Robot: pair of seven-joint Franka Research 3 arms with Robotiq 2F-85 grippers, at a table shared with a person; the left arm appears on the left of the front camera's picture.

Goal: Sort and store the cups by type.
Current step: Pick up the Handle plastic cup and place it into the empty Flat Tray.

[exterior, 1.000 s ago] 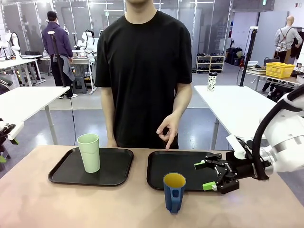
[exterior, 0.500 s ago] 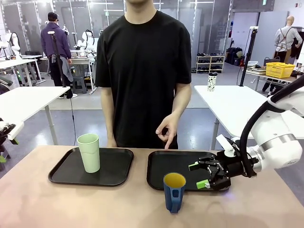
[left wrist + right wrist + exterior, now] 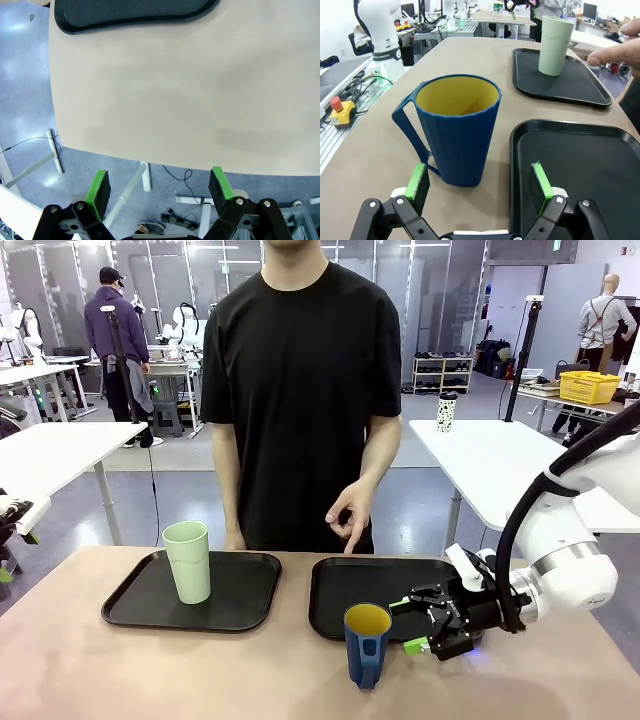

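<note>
- Nearly level, the right arm (image 3: 565, 575) reaches low over the table (image 3: 150, 670), right gripper (image 3: 405, 625) spread, empty, aimed at the dark blue handled mug (image 3: 367, 645) just ahead.
- Beyond the table edge hangs the left gripper (image 3: 160, 187), spread too; its wrist view shows floor (image 3: 25, 75) there.
- Two cups, two black trays: mug on bare table before the right tray (image 3: 360, 585); tall pale green tumbler (image 3: 187, 561) upright on the left tray (image 3: 245, 590).
- Right wrist view shows the mug's ribbed wall.
</note>
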